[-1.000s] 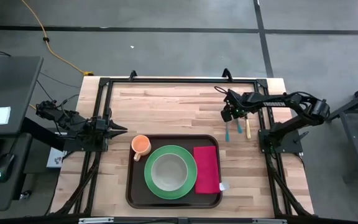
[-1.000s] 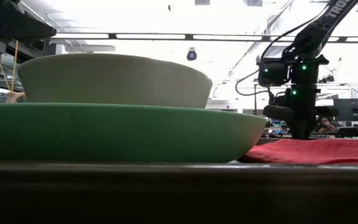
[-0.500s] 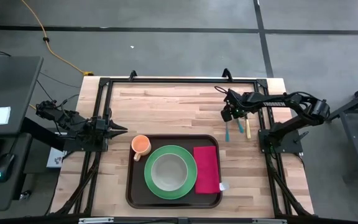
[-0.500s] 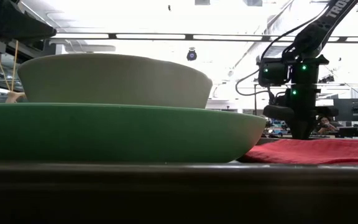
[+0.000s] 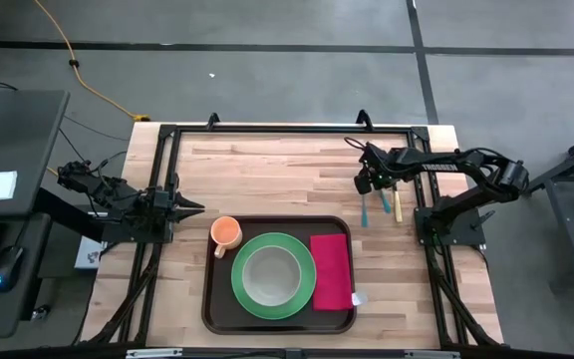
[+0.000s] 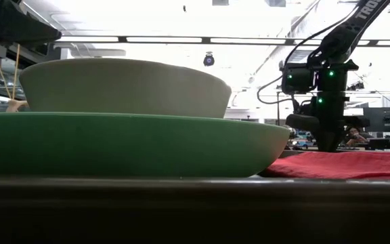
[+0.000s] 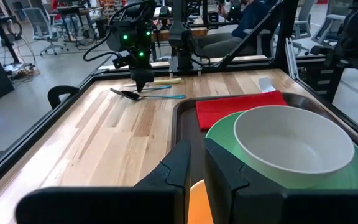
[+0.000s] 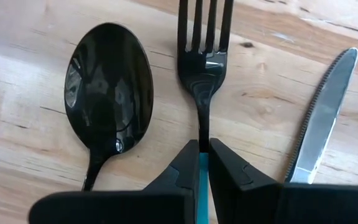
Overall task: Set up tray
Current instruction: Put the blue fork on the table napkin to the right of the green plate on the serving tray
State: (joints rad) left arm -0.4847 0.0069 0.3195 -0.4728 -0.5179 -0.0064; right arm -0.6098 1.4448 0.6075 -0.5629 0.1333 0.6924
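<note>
The dark brown tray (image 5: 212, 299) lies at the table's near middle. It holds a green plate (image 5: 307, 289) with a pale bowl (image 5: 267, 274) on it and a red napkin (image 5: 331, 271). An orange cup (image 5: 225, 232) stands at the tray's far left corner. On the wood to the right lie a black spoon (image 8: 107, 87), a fork (image 8: 205, 43) with a teal handle and a knife (image 8: 319, 118). My right gripper (image 8: 204, 149) points down and is shut on the fork. My left gripper (image 7: 196, 163) hovers level at the table's left edge, its fingers a narrow gap apart on nothing. My right gripper pinches the fork between its two fingers where the black neck meets the teal handle (image 8: 202, 167). The fingers come from above, pointing down, and stand across the handle. The fork lies flat on the tabletop, between the spoon and the knife.
Bare wood stretches across the table's far half (image 5: 277, 170). The black frame rail (image 5: 287, 128) runs along the far edge and down both sides. A white tag (image 5: 359, 298) sticks out from the napkin's near right corner.
</note>
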